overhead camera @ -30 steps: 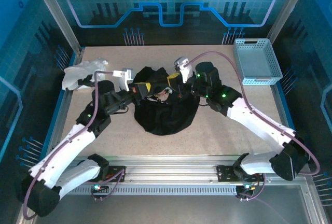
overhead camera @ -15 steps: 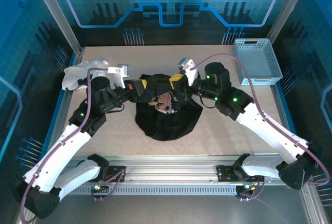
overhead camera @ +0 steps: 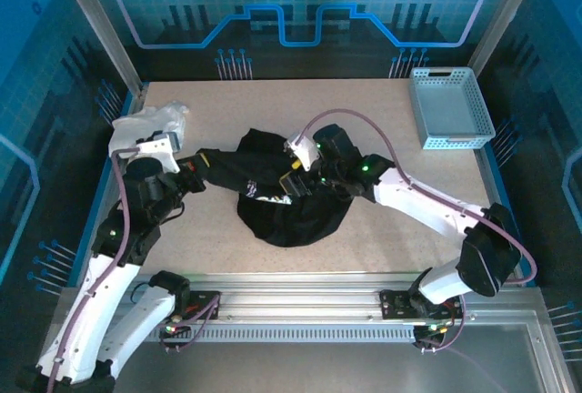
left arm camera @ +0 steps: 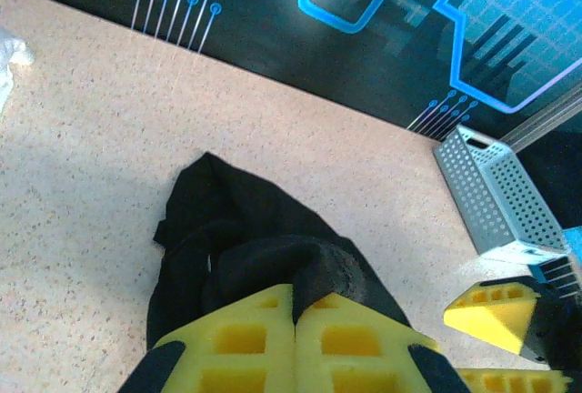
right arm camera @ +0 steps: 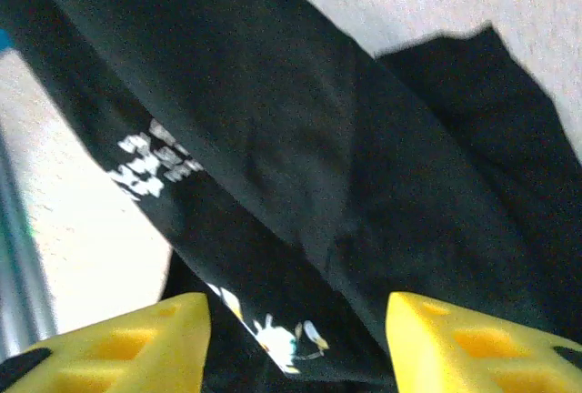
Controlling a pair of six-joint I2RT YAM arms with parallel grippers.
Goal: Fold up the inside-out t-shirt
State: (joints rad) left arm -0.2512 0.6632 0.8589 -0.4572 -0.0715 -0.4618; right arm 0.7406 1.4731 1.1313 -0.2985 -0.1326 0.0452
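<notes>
My left claw (left arm camera: 296, 343) is pressed fully shut on a fold of the large black soft-cloth t-shirt (left arm camera: 241, 238). Its yellow pads meet at the bottom centre of the left wrist view, with dark fabric bunched just above them.

A second ago both my claws held the shirt gathered up near the middle of the overhead frame. Since then I have drawn the left claw (overhead camera: 202, 173) toward the left of that frame, pulling a band of cloth out from the heap. My right claw (right arm camera: 296, 347) has just let go. Its yellow fingers stand well apart at the bottom corners with nothing between them, over the shirt and its white print (right arm camera: 150, 166).

The t-shirt (overhead camera: 293, 216) lies crumpled in the middle of the speckled beige table (overhead camera: 364, 111), not yet flat. I judge the right claw (overhead camera: 291, 186) needs a fresh hold on an opposite edge before any spreading or folding.
</notes>
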